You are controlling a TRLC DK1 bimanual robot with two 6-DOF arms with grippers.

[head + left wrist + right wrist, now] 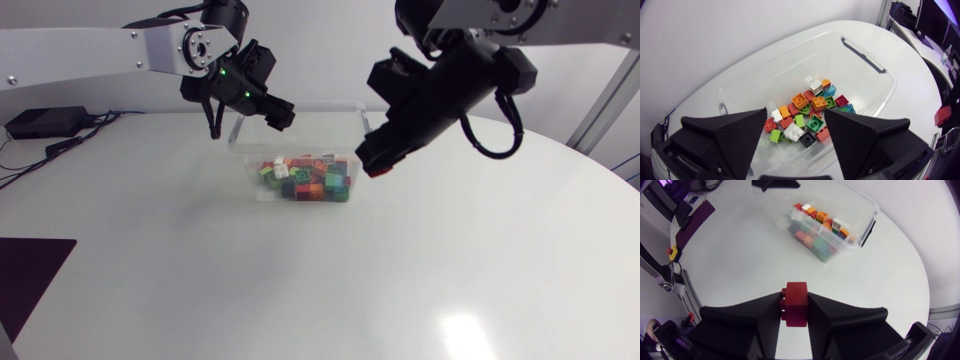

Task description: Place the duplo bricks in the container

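A clear plastic container (300, 135) stands at the table's middle back, with several coloured duplo bricks (305, 178) piled in its near end. My left gripper (280, 112) hangs open above the container's left part; in the left wrist view its fingers (727, 135) stand wide apart over the bricks (807, 117) in the container (860, 65), nothing between them. My right gripper (375, 162) hovers just right of the container, shut on a red brick (795, 304), whose tip shows red (374, 171) in the head view. The container (862, 215) lies well ahead of it.
A black box (42, 122) with cables sits at the table's far left edge. A dark mat (30, 270) lies at the near left corner. The white table (400, 280) spreads wide in front of and to the right of the container.
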